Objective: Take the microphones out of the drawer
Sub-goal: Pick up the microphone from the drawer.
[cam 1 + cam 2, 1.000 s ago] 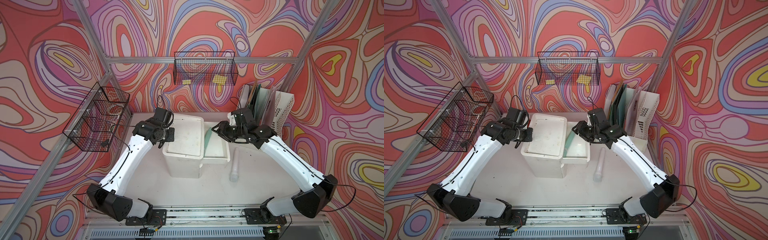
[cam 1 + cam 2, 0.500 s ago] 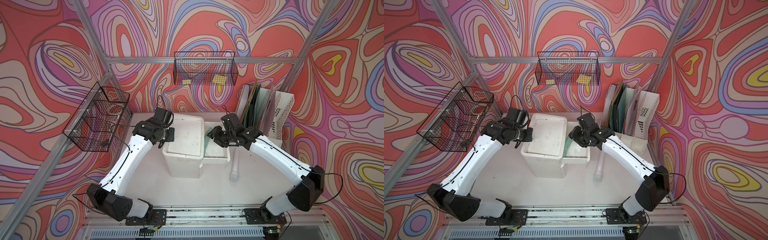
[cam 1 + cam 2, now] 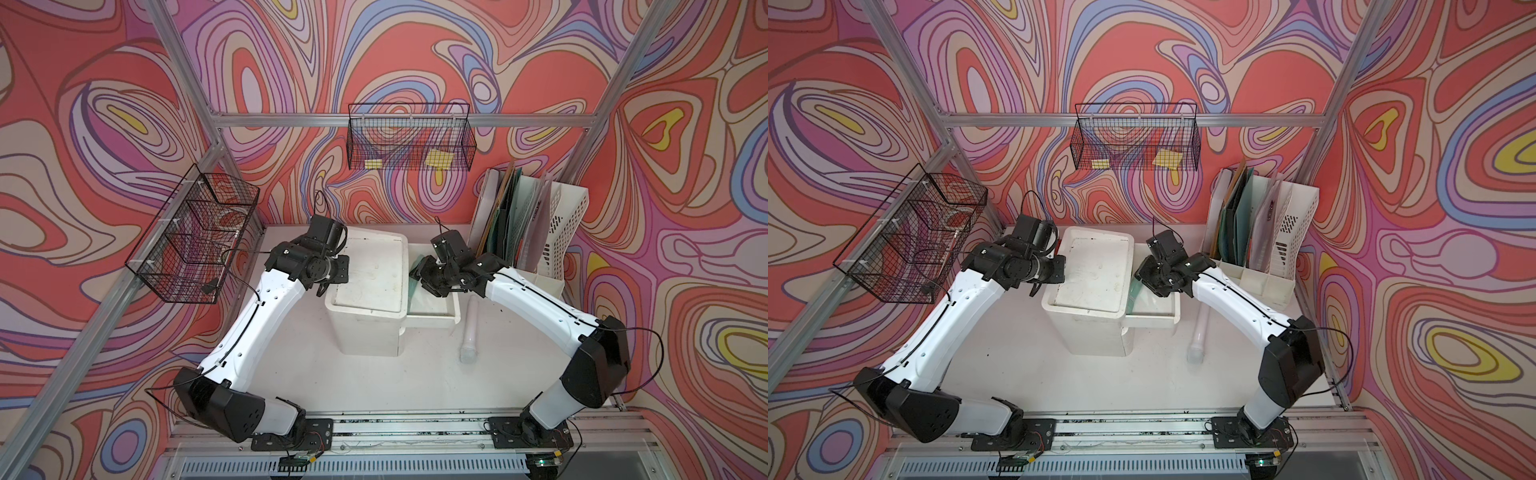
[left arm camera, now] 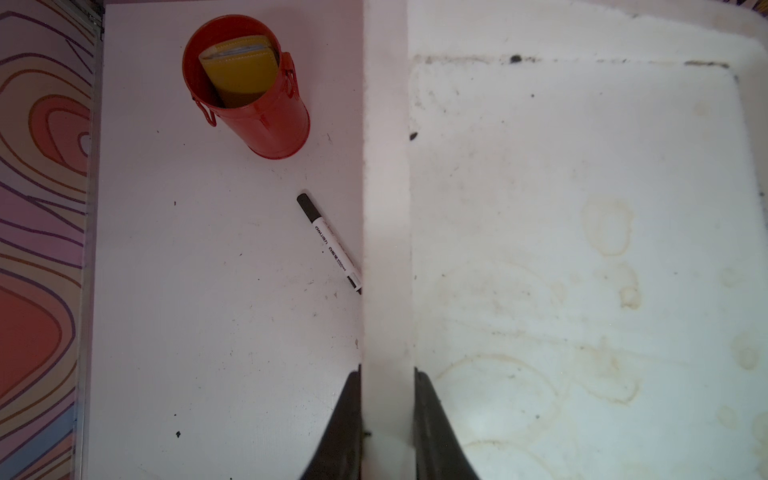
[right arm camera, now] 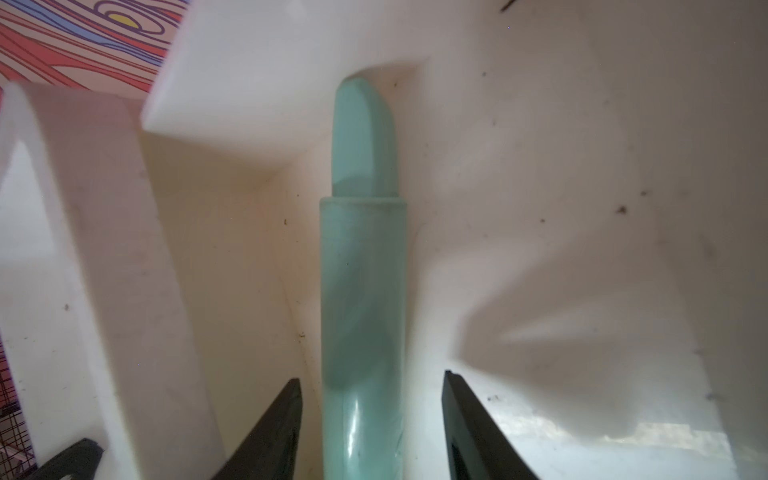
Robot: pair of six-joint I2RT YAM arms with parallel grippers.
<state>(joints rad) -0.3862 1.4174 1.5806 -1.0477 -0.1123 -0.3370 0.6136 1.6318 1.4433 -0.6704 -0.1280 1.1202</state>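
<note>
The teal microphone [image 5: 361, 270] lies inside the pulled-out white drawer [image 3: 432, 322], its tip against the drawer's back end. In both top views only a teal sliver [image 3: 1136, 286] of it shows beside my right wrist. My right gripper [image 5: 372, 376] is down in the drawer and open. Its fingers stand on either side of the microphone's handle, with a gap on each side. My left gripper [image 4: 387, 374] is shut on the raised rim at the left edge of the unit's top [image 4: 561, 208].
A white tube [image 3: 469, 332] lies on the table right of the drawer. A file rack [image 3: 532, 224] with folders stands behind my right arm. Left of the unit are a red cup [image 4: 245, 87] holding a yellow wallet and a marker [image 4: 330, 243]. Wire baskets [image 3: 409, 143] hang on the walls.
My right arm has swung left from beside the file rack and come down into the drawer over the microphone. The left arm has not moved.
</note>
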